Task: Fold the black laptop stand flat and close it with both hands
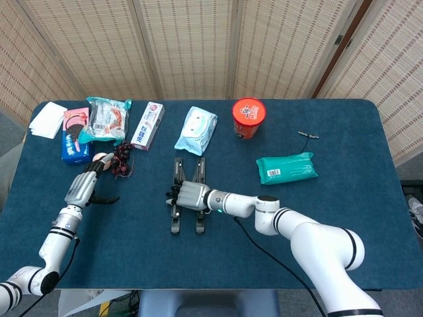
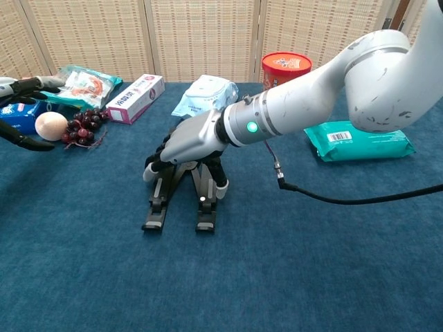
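The table wears a matt, felt-like blue cloth. The stand looks like matt black metal. The right hand has a smooth satin-grey shell. The green pack is glossy plastic film.

A blue table is seen holding a red cup, a green wipes pack, a pale blue pack, a toothpaste box, snack bags, grapes, an egg and white napkins.
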Tool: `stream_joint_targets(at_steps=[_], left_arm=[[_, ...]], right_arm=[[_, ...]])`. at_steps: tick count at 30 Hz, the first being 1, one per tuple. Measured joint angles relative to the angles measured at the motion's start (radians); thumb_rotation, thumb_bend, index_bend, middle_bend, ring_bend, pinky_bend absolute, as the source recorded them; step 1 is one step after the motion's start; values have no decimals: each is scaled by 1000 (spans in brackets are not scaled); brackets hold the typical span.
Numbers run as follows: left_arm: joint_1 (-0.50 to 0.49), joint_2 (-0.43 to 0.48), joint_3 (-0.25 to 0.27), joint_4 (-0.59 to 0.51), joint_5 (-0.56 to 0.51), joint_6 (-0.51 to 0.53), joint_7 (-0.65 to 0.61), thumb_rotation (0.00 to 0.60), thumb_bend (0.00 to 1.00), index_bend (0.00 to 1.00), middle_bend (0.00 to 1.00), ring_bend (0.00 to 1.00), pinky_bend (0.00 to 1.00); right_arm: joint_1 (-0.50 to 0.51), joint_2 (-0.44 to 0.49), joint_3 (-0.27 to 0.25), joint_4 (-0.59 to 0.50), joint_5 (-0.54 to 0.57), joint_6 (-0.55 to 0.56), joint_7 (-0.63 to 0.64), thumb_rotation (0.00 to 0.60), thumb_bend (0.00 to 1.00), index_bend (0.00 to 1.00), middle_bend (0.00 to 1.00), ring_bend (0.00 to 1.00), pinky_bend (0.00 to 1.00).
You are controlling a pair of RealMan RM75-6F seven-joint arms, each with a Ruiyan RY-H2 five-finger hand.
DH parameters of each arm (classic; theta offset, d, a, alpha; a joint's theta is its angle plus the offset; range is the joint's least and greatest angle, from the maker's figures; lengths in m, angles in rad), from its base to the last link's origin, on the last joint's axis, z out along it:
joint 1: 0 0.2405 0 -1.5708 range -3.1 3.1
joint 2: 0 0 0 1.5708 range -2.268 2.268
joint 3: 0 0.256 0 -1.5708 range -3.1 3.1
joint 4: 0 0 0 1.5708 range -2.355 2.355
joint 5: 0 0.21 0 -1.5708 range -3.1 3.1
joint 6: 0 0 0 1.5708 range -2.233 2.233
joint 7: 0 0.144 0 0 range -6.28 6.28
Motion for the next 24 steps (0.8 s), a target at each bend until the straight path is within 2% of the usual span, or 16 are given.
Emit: stream_joint_targets(at_steps=[7, 19, 24], left_arm=[[3, 2, 0, 4, 4, 0, -9, 600, 120, 0, 64, 67, 60], [3, -1, 1, 7, 15, -1, -18, 600, 120, 0, 60, 66, 60], [3, -4, 2, 11, 18, -2, -19, 600, 120, 0, 59, 66, 60]], right_arm=[[16, -17, -16, 25, 3, -5, 29, 600, 30, 0, 6, 0, 0], [14, -48, -35, 75, 7, 40, 75, 600, 93, 0, 293, 0, 0], [11, -63, -42, 97, 6, 56, 93, 600, 100, 0, 366, 0, 0]])
